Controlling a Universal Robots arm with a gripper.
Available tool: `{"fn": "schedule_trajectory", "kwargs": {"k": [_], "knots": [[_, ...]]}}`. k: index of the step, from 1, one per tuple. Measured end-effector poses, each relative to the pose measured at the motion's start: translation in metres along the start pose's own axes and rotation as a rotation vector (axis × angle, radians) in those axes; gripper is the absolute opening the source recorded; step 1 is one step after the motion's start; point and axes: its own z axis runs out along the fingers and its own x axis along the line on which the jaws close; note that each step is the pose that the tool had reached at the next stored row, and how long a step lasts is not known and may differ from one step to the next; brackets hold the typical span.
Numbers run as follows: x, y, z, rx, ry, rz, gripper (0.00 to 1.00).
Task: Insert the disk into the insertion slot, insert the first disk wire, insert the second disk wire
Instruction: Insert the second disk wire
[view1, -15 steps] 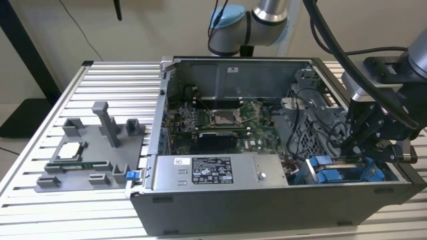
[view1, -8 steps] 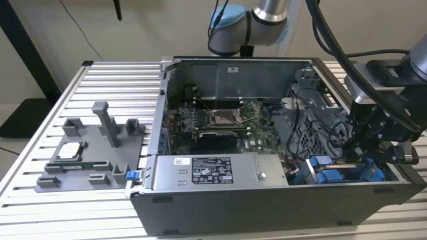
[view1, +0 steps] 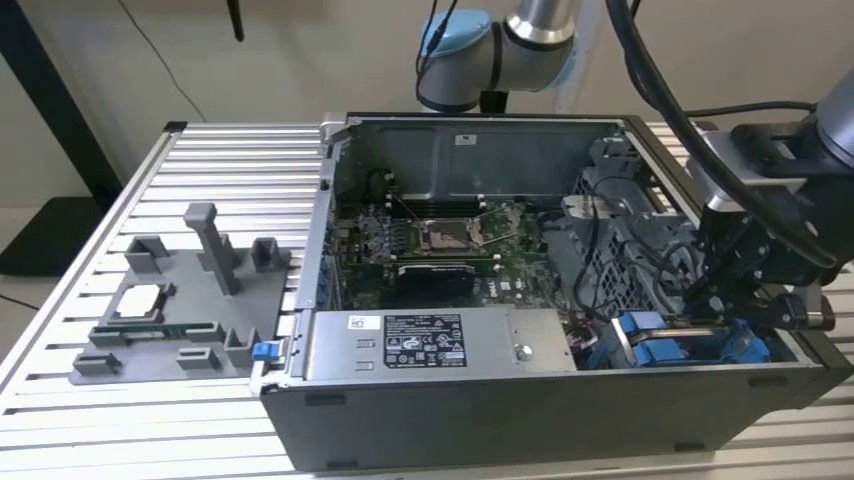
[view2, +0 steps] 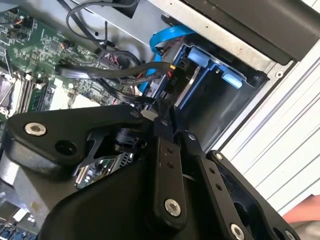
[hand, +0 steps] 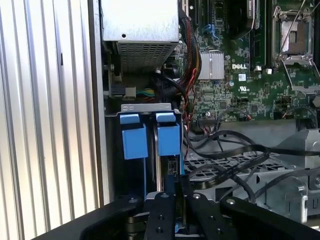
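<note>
Presently the black pincer (view1: 727, 300), lower right in the exterior view, is pinched narrow at the blue-framed silver disk (hand: 162, 165), which sits edge-up in the grey blue-clipped insertion slot (view1: 694, 350), apparently seated.

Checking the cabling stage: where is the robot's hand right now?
In the exterior view the hand is at the open computer case's near corner on the exterior view's right, directly above the blue drive carriers, beside the perforated metal cage.

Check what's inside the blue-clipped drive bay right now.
In the first wrist view the drive bay shows two blue clips side by side, with black cables running beside it. The gripper sits over its near end, covering whatever lies beneath.
</note>
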Motion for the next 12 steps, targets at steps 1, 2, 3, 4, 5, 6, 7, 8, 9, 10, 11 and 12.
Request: {"fn": "schedule_trajectory", "kwargs": {"k": [1, 2, 3, 4, 5, 6, 7, 8, 9, 10, 11, 12], "knots": [[0.0001, 0.0000, 0.0005, 0.0007, -0.0001, 0.000, 0.00], [0.0001, 0.0000, 0.0009, 0.0014, -0.0002, 0.000, 0.00], [0.0002, 0.0000, 0.0014, 0.0021, -0.0003, 0.000, 0.00], [0.0002, 0.0000, 0.0019, 0.0028, -0.0006, 0.000, 0.00], [0.0001, 0.0000, 0.0023, 0.0035, -0.0007, -0.001, 0.00], [0.0001, 0.0000, 0.0027, 0.0045, -0.0009, -0.001, 0.00], [0.0001, 0.0000, 0.0031, 0.0057, -0.0012, -0.001, 0.00], [0.0000, 0.0000, 0.0036, 0.0070, -0.0018, -0.001, 0.00], [0.0000, 0.0001, 0.0041, 0.0082, -0.0025, -0.002, 0.00], [-0.0001, 0.0000, 0.0046, 0.0091, -0.0029, -0.002, 0.00], [-0.0002, 0.0001, 0.0050, 0.0095, -0.0032, -0.002, 0.00], [-0.0004, 0.0001, 0.0054, 0.0100, -0.0032, -0.002, 0.00]]}}
